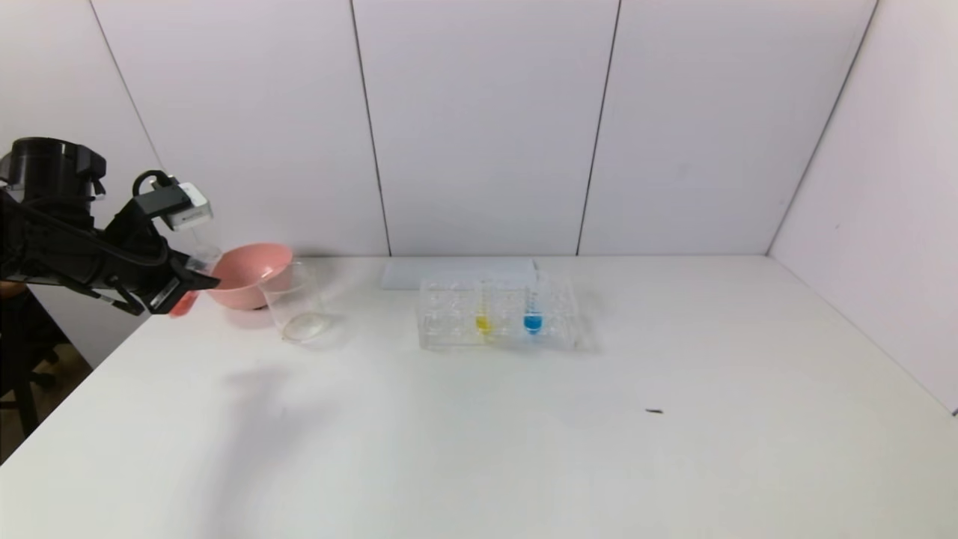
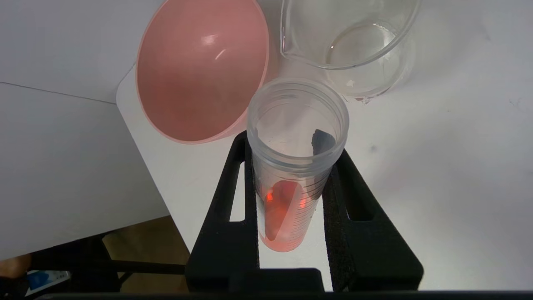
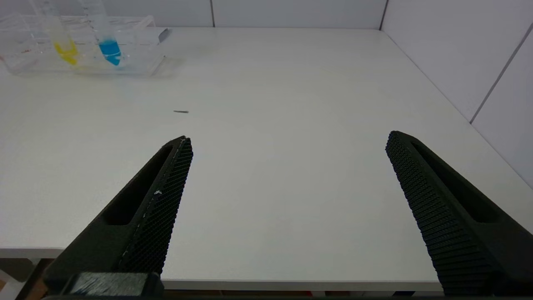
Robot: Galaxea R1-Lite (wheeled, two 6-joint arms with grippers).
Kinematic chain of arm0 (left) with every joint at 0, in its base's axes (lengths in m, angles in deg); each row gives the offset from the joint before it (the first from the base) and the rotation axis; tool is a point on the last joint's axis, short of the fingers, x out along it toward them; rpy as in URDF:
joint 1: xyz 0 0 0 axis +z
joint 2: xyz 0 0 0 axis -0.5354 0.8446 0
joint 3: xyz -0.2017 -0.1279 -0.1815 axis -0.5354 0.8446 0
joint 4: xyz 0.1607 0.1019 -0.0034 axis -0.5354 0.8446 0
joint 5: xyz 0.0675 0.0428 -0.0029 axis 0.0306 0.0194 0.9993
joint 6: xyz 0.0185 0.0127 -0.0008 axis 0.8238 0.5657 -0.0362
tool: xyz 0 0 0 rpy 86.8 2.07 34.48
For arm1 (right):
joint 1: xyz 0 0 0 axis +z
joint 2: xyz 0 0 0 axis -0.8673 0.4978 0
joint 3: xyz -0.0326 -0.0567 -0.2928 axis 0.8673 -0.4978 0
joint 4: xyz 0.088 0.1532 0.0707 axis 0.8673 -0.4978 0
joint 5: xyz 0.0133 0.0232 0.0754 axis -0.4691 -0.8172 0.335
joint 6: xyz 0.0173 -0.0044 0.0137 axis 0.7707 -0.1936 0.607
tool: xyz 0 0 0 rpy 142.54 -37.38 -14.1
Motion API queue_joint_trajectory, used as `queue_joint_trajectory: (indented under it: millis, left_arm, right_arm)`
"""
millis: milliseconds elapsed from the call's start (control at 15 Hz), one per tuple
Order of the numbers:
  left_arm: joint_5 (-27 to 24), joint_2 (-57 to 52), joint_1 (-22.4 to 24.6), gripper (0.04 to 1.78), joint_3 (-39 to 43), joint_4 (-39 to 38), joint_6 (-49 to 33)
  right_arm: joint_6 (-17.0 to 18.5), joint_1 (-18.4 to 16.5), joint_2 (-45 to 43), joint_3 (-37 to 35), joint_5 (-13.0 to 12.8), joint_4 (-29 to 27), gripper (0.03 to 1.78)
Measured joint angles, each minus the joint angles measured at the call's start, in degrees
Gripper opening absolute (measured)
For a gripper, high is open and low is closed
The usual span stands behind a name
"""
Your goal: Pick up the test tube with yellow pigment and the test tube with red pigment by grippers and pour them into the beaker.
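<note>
One wrist view shows red tube [image 2: 287,200] clamped, beaker [image 2: 354,46] beyond.

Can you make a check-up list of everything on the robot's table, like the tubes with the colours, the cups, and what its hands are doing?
Surface: white table, one small dark speck.
Job's things: red tube held in the left gripper, near the table's left edge. Yellow tube stands in the clear rack. Beaker looks empty, beside the pink bowl.
Clutter: blue tube in the same rack; pale flat sheet behind it.
Grippers: left shut on the red tube; right gripper open, empty, over the table's near edge.
Cables: black loop on the left arm.
Surroundings: white panel walls.
</note>
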Motion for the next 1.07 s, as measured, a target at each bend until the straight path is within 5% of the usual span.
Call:
queue_joint_trajectory:
  millis: [1067]
  left_arm:
    - [0.4, 3.2, -3.5, 0.46, -6.6, 5.5, 4.6]
  right_arm:
    - [0.0, 0.0, 0.0, 0.0, 0.0, 0.0, 1.7]
